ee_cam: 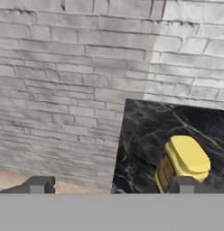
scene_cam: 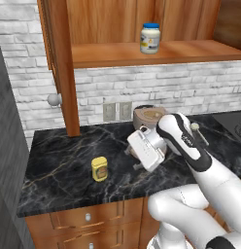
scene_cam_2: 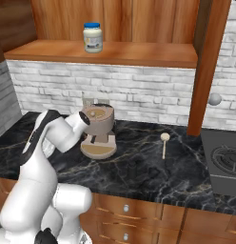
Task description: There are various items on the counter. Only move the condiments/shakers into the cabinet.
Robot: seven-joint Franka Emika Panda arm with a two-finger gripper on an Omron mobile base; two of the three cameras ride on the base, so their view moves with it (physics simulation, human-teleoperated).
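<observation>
From the left base view, we see the white arm rise from the lower right, bend at its elbow and reach left over the black marble counter (scene_cam: pixel 59 160). Its gripper (scene_cam: pixel 133 158) hangs low above the slab, pointing left, with the hand's white block facing us; from here we cannot tell how far the fingers stand apart. The yellow squeeze bottle (scene_cam: pixel 99 168) stands on the counter to the left of the gripper, near it but apart. The white jar with blue lid (scene_cam: pixel 150 38) sits on the shelf of the brown wooden cabinet (scene_cam: pixel 117 53), well above the hand. A tan coffee machine (scene_cam: pixel 147 116) stands behind the arm, and a light wooden spoon (scene_cam: pixel 197 131) lies to its right.

From the right base view, we see the arm climb from the lower left and fold toward the coffee machine (scene_cam_2: pixel 97 131), its own links hiding the hand. The jar (scene_cam_2: pixel 93 37) stands on the cabinet shelf (scene_cam_2: pixel 139 53) above. The spoon (scene_cam_2: pixel 164 144) lies on the counter (scene_cam_2: pixel 153 171) to the right.

In the hand view, we see two dark fingertips (ee_cam: pixel 39 185) set wide apart, holding nothing. The squeeze bottle (ee_cam: pixel 184 162) rises just behind the right-hand tip, on the counter (ee_cam: pixel 145 131).
</observation>
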